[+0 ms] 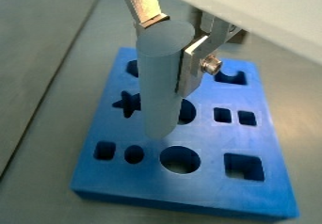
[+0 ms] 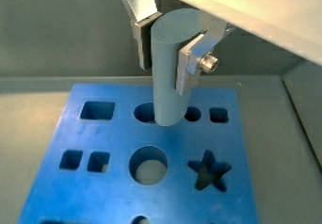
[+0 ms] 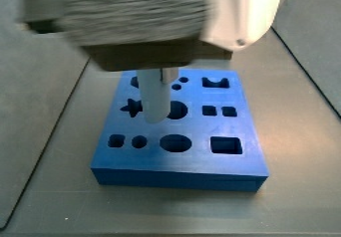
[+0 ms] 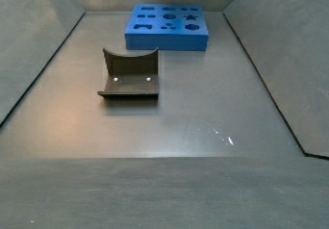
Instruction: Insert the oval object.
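The oval object [image 1: 153, 87] is a smooth pale-blue peg, held upright between my gripper's [image 1: 170, 40] silver fingers. The gripper is shut on it, above the middle of the blue board [image 1: 201, 185]. The peg's lower end hangs in the air, clear of a rounded hole near the board's centre, whose dark edge shows beside it. Both wrist views show this, with the peg [image 2: 167, 91], gripper [image 2: 167, 54] and board [image 2: 101, 185] in view. In a side view the peg [image 3: 156, 100] hangs from the blurred gripper body clear above the board [image 3: 186, 161].
The board has other holes: a star [image 2: 208, 171], a round one [image 2: 150, 165] and square ones [image 1: 244, 167]. A brown U-shaped block [image 4: 129, 74] stands on the grey floor in front of the board [image 4: 154, 40]. Grey walls ring the floor.
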